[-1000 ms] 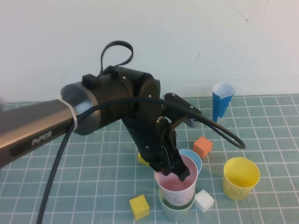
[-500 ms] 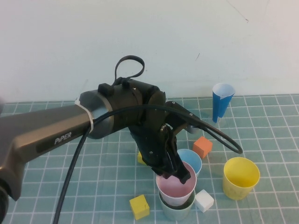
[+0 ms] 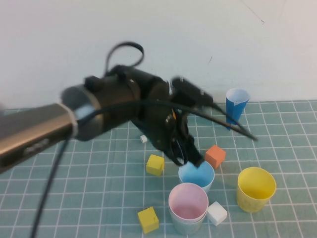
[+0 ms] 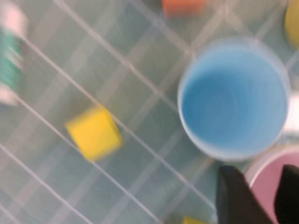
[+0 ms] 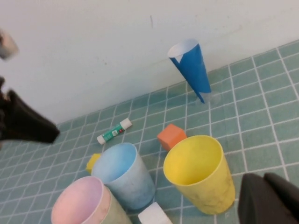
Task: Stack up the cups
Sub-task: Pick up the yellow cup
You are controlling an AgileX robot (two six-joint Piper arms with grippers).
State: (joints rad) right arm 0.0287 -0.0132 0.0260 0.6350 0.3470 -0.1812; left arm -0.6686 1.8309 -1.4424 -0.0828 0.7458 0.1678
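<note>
With the pink cup [image 3: 187, 203] sitting nested in the pale green cup [image 3: 186, 224] at the near edge of the table [image 3: 74, 188], I reckon step one of the stack is done and the light blue cup [image 3: 196, 174] is next up. My left gripper [image 3: 187, 154] hovers just above the blue cup's far-left rim, holding nothing — the shot's smeared, but my fingers are slightly parted. The blue cup stands just beyond the pink one, nearly touching. Next move, I'd guess: pinch the blue rim, lift, and drop it square into the pink without knocking the pair. The yellow cup [image 3: 255, 188] waits well off to the right, and my right gripper [image 5: 270, 198] idles just near of it — its fingers are pressed together.
</note>
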